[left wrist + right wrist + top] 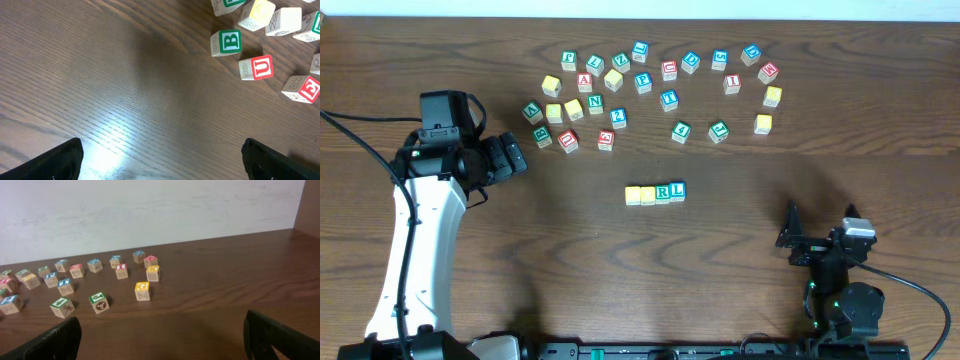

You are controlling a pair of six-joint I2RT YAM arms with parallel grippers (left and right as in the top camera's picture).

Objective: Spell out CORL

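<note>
Four cubes stand in a touching row at the table's middle: two yellow-topped cubes (633, 195) (647, 194), the green-framed R (663, 192) and the blue-framed L (678, 190). My left gripper (520, 157) hovers to the left of the row, beside the loose cubes, open with only bare wood between its fingers (55, 162). My right gripper (788, 232) is raised at the right front, well right of the row, also open and empty (162, 340). Neither wrist view shows the row.
Several loose letter cubes spread in an arc across the far half of the table, among them a red A (584, 82) and a green N (595, 103). The left wrist sees a green B (226, 42) and a red U (256, 67). The right wrist sees a yellow G (142, 291).
</note>
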